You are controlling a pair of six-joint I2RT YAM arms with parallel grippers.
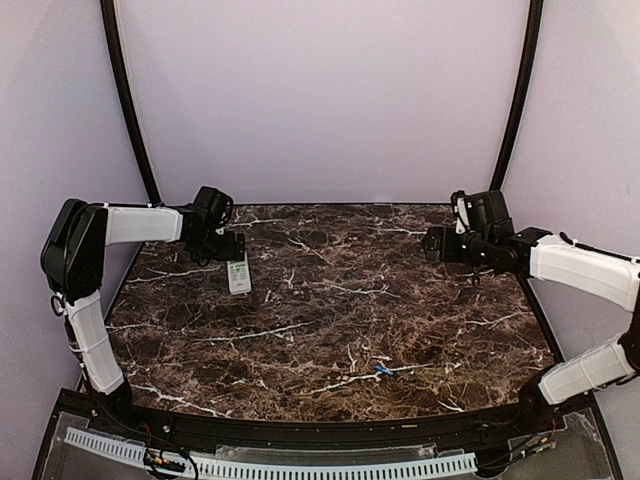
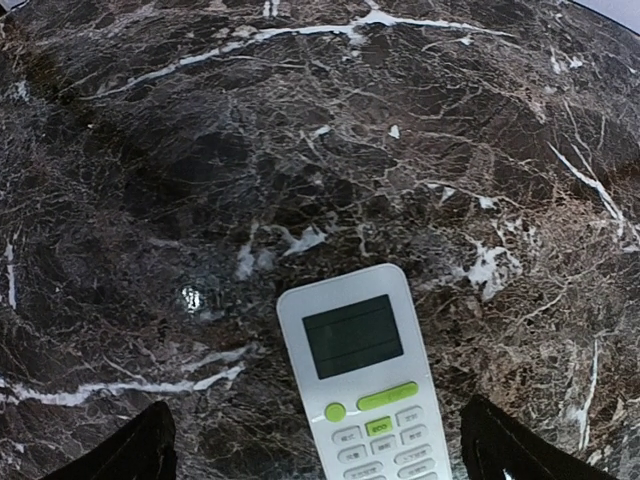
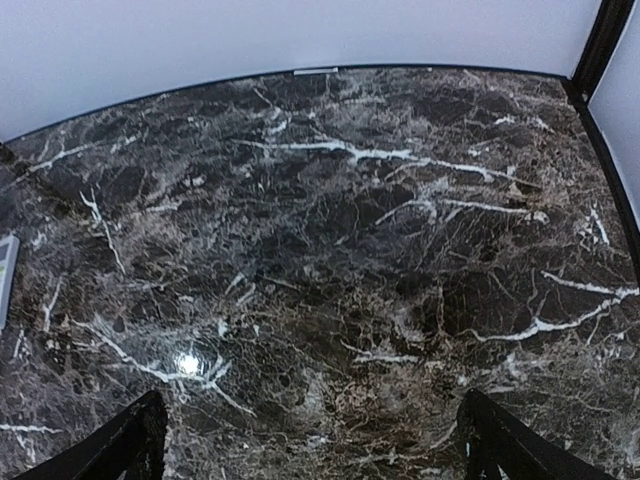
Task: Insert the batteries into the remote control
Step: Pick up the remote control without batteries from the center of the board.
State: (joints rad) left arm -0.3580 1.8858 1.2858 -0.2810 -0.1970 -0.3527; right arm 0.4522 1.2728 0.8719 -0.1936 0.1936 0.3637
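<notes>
Remote point(image 2: 365, 380) face-up under open L hand point(image 1: 231, 249); R hand point(image 1: 432, 243) open, batteries point(image 1: 384, 369) well apart.

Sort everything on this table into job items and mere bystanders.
Job: remote control, face up; blue batteries, near the front edge.
Bystanders: marble table; pale walls.

Dark marble table point(image 1: 400, 260) with remote control point(image 1: 238, 275), blue batteries point(image 1: 384, 369).
</notes>
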